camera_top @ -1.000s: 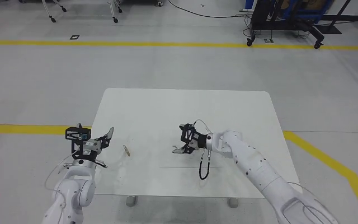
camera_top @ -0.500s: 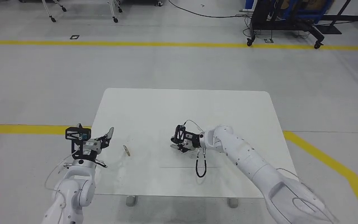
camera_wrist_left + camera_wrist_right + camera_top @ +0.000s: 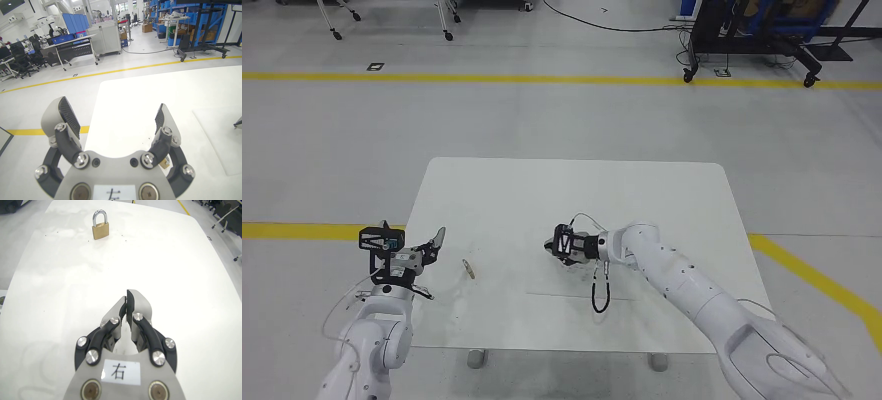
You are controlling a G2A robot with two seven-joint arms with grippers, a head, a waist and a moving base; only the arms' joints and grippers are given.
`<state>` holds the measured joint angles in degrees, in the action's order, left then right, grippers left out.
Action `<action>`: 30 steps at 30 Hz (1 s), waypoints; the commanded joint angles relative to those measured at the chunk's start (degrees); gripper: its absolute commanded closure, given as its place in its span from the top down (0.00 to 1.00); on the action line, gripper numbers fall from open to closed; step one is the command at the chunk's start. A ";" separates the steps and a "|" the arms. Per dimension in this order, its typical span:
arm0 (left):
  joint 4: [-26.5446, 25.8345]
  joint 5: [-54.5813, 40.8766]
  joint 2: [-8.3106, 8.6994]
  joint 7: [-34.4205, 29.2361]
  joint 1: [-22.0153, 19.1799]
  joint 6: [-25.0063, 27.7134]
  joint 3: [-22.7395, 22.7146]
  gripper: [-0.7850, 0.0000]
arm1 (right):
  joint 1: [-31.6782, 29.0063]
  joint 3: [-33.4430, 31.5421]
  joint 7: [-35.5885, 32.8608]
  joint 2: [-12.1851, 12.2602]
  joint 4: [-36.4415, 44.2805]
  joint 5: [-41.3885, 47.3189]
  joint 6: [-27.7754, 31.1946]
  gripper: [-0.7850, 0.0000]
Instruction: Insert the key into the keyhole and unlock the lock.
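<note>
Found right claw (image 3: 126, 294) pinched shut on thin metal sliver, likely the key (image 3: 125, 308). Logged lock (image 3: 100, 228) upright on worktop (image 3: 170, 275) well to its left, shackle (image 3: 99, 211) pointing up, nearer the wide-open, empty left claw (image 3: 113, 117).

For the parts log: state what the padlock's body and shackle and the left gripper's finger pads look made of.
Padlock body: likely brass, by its matte golden-yellow faces. Shackle: polished steel or chrome plating, by its bright silver reflections. Finger pads of the left gripper: probably black rubber or plastic, ribbed with fine ridges; which of the two cannot be told.
</note>
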<state>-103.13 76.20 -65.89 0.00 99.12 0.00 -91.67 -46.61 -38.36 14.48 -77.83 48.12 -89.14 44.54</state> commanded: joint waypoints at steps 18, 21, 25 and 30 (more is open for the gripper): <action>0.00 0.00 0.00 0.00 0.00 0.00 0.00 1.00 | -4.55 -5.66 25.70 3.22 5.70 1.80 5.18 0.00; 0.00 0.00 0.00 0.00 0.00 0.00 0.00 1.00 | -6.78 -7.30 35.23 4.14 7.27 4.33 10.04 0.00; 0.00 0.00 0.00 0.00 0.00 0.00 0.00 1.00 | -6.78 -7.30 35.23 4.14 7.27 4.33 10.04 0.00; -0.07 -2.68 -0.07 0.16 0.20 1.91 0.17 1.00 | -6.78 -7.30 35.23 4.14 7.27 4.33 10.04 0.00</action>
<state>-103.17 75.99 -65.91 0.05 99.18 0.22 -91.60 -53.39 -45.66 49.62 -73.69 55.39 -84.82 54.57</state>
